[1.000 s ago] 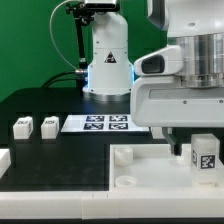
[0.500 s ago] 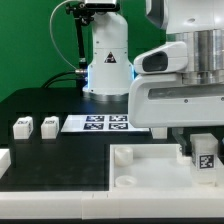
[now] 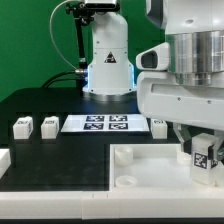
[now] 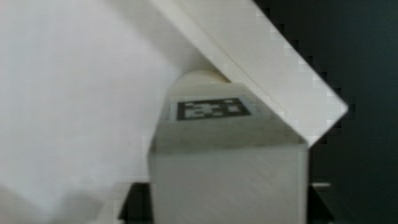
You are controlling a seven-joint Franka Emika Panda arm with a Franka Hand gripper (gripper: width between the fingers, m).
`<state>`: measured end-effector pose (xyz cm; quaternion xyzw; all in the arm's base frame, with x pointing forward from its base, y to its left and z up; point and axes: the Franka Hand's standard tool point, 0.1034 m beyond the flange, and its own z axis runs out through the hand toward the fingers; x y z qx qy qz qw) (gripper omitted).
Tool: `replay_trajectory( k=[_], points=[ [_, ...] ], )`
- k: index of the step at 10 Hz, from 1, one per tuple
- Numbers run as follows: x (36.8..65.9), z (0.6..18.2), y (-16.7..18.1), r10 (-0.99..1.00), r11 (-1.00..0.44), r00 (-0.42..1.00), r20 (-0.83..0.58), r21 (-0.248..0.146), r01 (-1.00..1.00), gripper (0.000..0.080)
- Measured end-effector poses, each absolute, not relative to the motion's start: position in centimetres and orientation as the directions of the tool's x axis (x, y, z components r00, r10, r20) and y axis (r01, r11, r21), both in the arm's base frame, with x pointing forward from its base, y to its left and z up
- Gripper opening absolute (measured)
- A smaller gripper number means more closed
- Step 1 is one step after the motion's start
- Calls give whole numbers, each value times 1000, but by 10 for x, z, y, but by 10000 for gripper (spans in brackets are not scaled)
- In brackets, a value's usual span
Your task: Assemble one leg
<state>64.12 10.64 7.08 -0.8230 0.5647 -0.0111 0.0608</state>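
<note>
My gripper (image 3: 203,150) is shut on the leg (image 3: 204,160), a small white block with a black-and-white tag facing the camera. I hold it at the near right corner of the large white tray-like piece (image 3: 150,172), low over a corner socket, slightly tilted. In the wrist view the leg (image 4: 217,150) fills the middle with its tag on top, between my dark fingers (image 4: 157,195); the gripper (image 4: 228,205) closes on its sides. The tray piece's (image 4: 71,100) white surface and edge lie behind it.
Two more white tagged blocks (image 3: 22,126) (image 3: 50,126) stand at the exterior view's left. Another block (image 3: 158,126) stands by the marker board (image 3: 97,123). The robot base (image 3: 107,60) rises at the back. A white part (image 3: 3,158) shows at the left edge.
The arm's wrist has turned in place, uncovering the block by the marker board. The leg has been gripped and now sits a little tilted.
</note>
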Motion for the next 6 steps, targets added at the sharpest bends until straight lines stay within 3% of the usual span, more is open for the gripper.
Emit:
replay_trajectory(
  k=[3,5,6],
  points=[
    [636,70,108,-980,171,-159,-118,-98,-980,291],
    [636,70,109,-975,199,-187,-124,-94,-976,292],
    [635,70,109,-986,135,-123,-117,-102,-986,470]
  ],
)
